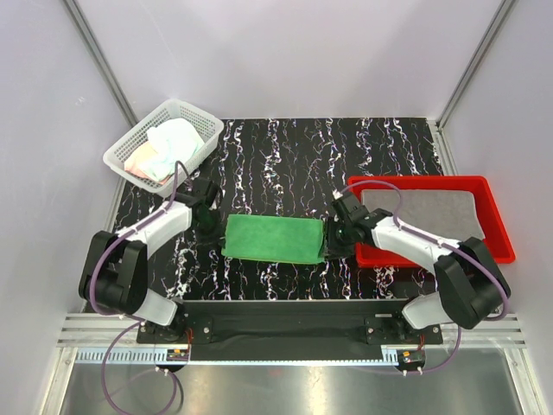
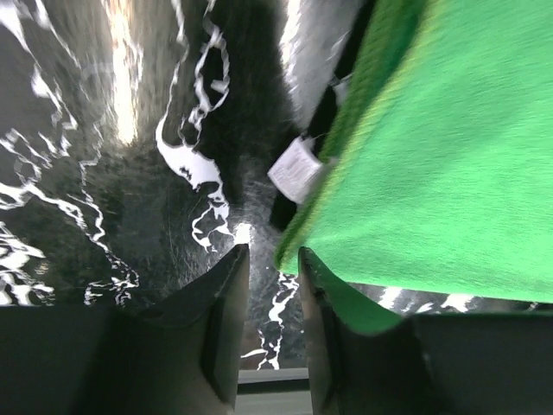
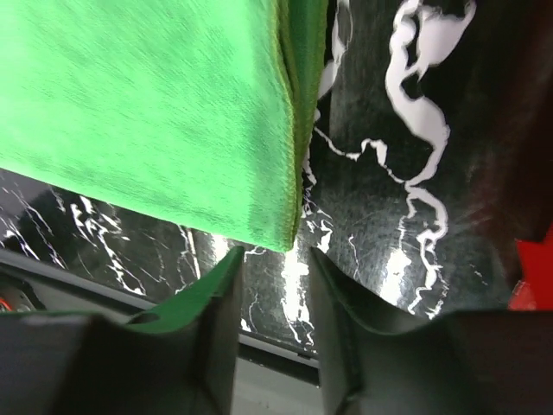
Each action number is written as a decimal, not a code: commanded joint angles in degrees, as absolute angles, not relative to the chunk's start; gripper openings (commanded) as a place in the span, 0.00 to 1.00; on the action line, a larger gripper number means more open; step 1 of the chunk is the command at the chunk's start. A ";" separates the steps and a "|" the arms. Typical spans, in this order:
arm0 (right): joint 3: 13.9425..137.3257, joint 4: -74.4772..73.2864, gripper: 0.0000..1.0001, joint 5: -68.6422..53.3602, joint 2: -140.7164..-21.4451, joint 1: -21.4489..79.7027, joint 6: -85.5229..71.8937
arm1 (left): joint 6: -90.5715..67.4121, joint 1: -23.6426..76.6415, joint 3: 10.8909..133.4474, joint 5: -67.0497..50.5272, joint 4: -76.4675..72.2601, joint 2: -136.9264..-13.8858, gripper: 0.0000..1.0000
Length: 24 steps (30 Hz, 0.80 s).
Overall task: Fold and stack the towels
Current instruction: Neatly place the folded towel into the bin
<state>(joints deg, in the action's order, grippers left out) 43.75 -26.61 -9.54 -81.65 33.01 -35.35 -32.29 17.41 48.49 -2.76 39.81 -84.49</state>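
A bright green terry towel [image 1: 274, 239] lies folded into a flat rectangle in the middle of the black, white-veined marble-look counter [image 1: 285, 156], its long side running left to right between the two arms. The left jaws sit low at the towel's left end and the right jaws at its right end.

In the left wrist view, the towel's near corner [image 2: 432, 147] lies just beyond the tips of the dark fingers [image 2: 220, 320]. The left jaws are spread a little, with a narrow gap and nothing pinched between them. A small white sewn-in label [image 2: 296, 169] pokes out from the towel's edge.

In the right wrist view, the folded corner [image 3: 147, 112] likewise lies just past the fingers [image 3: 337, 328]. The right jaws are slightly apart and hold nothing, with bare counter showing through the gap.

A grey rectangular towel [image 1: 422, 210] lies flat in the shallow red plastic tray [image 1: 423, 181] at the right side of the counter, just beside the right arm [image 1: 406, 238]. At the far left corner stands a white mesh plastic basket [image 1: 134, 134] holding a crumpled pale mint-white towel [image 1: 177, 138]. Under it is what looks like a pinkish cloth [image 1: 143, 162], too small to make out well.
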 commanded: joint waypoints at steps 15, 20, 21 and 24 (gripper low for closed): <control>53.88 -22.60 0.53 -4.39 -94.12 30.67 -32.17 | -30.40 16.96 53.45 -16.26 31.39 -91.57 0.36; 49.75 -19.17 0.53 -6.76 -94.92 30.67 -33.31 | -33.04 16.17 48.87 -14.16 28.31 -93.52 0.35; 48.35 -18.38 0.51 -7.99 -94.83 30.67 -33.48 | -33.31 16.08 48.08 -13.63 28.21 -93.25 0.35; 45.89 -16.09 0.45 -9.40 -94.31 30.67 -34.19 | -33.57 16.17 47.73 -12.22 28.39 -92.46 0.35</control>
<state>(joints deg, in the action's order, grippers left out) 49.76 -18.15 -7.90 -93.78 30.68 -33.58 -32.93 16.01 50.02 -15.00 29.78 -92.20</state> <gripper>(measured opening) 0.462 0.348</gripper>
